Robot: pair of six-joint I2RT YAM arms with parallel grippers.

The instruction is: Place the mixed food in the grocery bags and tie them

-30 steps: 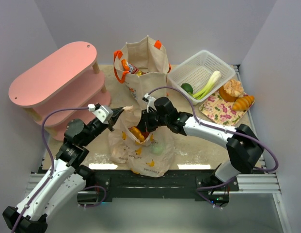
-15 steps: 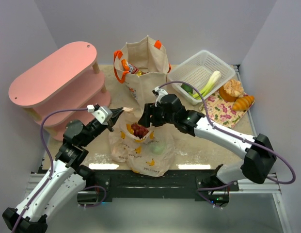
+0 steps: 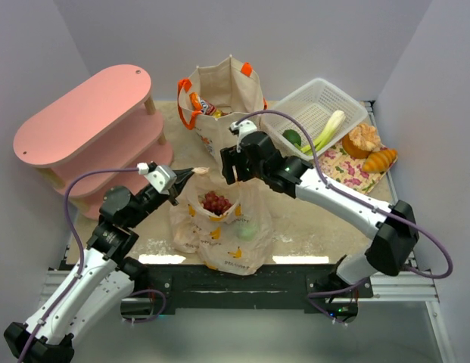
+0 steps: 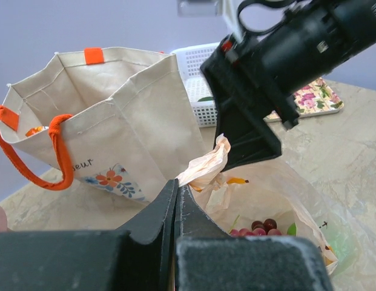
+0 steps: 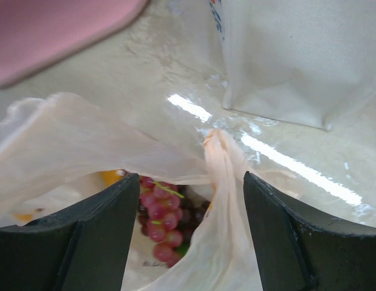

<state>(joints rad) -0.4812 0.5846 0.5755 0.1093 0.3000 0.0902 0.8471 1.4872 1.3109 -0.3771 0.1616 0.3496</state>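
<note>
“Peach plastic bag (image 3: 219, 227): what room is seen around it?”

“Its near side is laid at the table's near edge. Bare tabletop (image 3: 310, 215) is left to its right, as far as the floral mat (image 3: 340, 170). The canvas tote (image 3: 227, 98) is stood just behind it, and a pink shelf (image 3: 91, 113) is set to its left, apart from it.”

“How is the bag itself described?”

“Thin, crumpled film with yellow-orange prints is seen. The mouth is turned upward and held open, and dark grapes (image 3: 216, 203) are lodged inside, just below the far rim.”

“And where is it placed relative to the pincers?”

“The left gripper (image 4: 175, 189) is pressed together on a twisted handle at the bag's far-left rim, so that side is kept lifted. The right gripper (image 5: 191, 177) is held above the bag's far rim with its fingers spread. The other twisted handle is stood up between them, and whether it is touched cannot be told.”
</note>
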